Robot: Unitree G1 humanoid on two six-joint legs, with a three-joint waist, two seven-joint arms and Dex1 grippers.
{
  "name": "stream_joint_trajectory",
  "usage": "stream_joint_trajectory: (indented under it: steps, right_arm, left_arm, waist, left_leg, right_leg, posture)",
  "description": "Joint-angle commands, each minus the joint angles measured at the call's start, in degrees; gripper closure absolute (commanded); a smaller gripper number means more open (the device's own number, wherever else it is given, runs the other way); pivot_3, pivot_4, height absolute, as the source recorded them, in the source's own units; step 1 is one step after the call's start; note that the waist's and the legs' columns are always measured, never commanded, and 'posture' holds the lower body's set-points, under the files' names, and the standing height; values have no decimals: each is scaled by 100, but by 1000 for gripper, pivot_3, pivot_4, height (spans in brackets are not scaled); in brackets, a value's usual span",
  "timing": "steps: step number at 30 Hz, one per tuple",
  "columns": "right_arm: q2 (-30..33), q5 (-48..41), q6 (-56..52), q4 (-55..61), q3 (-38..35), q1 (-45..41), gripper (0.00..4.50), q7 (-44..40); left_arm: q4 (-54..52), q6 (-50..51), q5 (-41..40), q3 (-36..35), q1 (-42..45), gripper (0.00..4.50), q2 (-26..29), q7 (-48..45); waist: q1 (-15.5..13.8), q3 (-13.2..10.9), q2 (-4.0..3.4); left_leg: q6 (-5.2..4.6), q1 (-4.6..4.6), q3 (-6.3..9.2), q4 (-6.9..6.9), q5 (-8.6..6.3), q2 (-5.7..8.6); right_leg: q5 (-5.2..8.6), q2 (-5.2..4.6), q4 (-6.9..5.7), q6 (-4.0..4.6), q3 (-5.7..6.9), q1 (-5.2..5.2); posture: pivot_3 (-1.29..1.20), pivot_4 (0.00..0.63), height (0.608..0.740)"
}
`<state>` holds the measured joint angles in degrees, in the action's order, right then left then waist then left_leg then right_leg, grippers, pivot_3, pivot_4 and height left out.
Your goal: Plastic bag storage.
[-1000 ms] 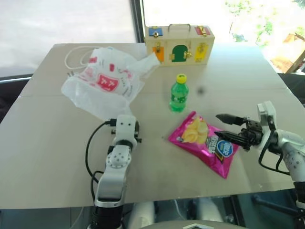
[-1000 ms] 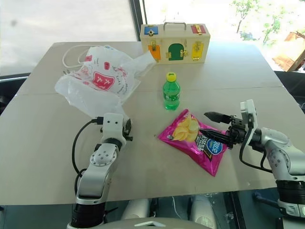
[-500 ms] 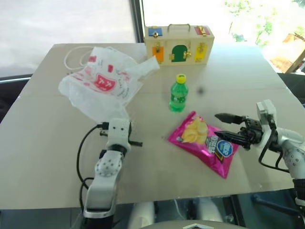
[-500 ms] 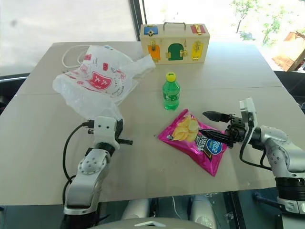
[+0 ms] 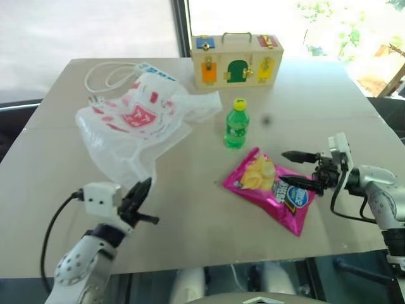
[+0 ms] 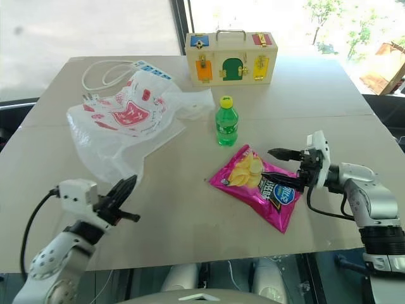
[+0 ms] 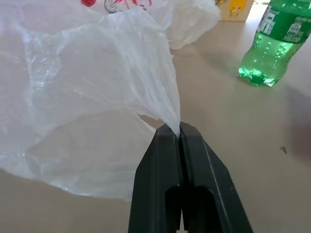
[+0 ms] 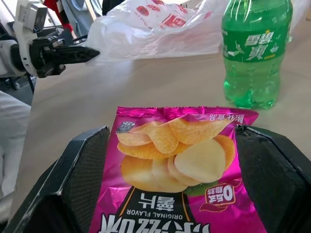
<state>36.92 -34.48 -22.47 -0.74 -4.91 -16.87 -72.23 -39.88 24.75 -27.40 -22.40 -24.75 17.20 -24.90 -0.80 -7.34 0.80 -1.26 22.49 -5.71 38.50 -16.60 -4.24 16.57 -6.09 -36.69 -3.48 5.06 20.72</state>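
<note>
White plastic bag (image 7: 97,87) is pinched in left hand (image 7: 180,130); right hand (image 6: 278,166) spread beside chips packet (image 8: 184,170)

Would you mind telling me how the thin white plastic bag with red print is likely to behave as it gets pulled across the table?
The thin white plastic bag with red print probably stays floppy: it stretches to a point where the left tool pinches its edge. It looks very light, so it should drag easily. Its crinkled film may snag or tear if tugged hard.
</note>
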Motion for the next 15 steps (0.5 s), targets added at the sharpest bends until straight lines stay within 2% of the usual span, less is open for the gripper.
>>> stream_joint_trajectory:
  steps: [1, 5, 9, 15]
  right_arm:
    - [58, 62, 98, -41, -33, -153, 342, -41]
    - [270, 352, -284, -222, 140, -220, 342, 164]
    - [645, 380, -1055, -52, 393, -294, 342, 148]
    - [689, 1326, -722, -891, 893, -756, 342, 482]
  left_arm:
    - [-3, -254, -375, -456, -390, 4447, 144, -363]
    - [95, -489, -469, -584, -698, 4447, 192, -606]
    - [227, -763, -1018, -739, -698, 4447, 55, -897]
    - [627, -1148, -976, -810, -802, 4447, 119, -1198]
  waist:
    - [1, 0, 0]
    - [-10, 0, 0]
    - [-2, 0, 0]
    - [39, 1, 1]
  left_leg:
    - [0, 0, 0, 0, 0, 0]
    - [0, 0, -1, -1, 0, 0]
    - [0, 1, -1, -1, 0, 1]
    - [-1, -3, -1, -2, 0, -1]
  right_leg:
    - [0, 0, 0, 0, -1, 1]
    - [0, 1, 2, 1, 0, 1]
    - [1, 0, 2, 2, -1, 2]
    - [1, 4, 1, 2, -5, 2]
  posture:
    - [0, 150, 740]
    - [0, 150, 740]
    - [0, 150, 740]
    - [0, 150, 740]
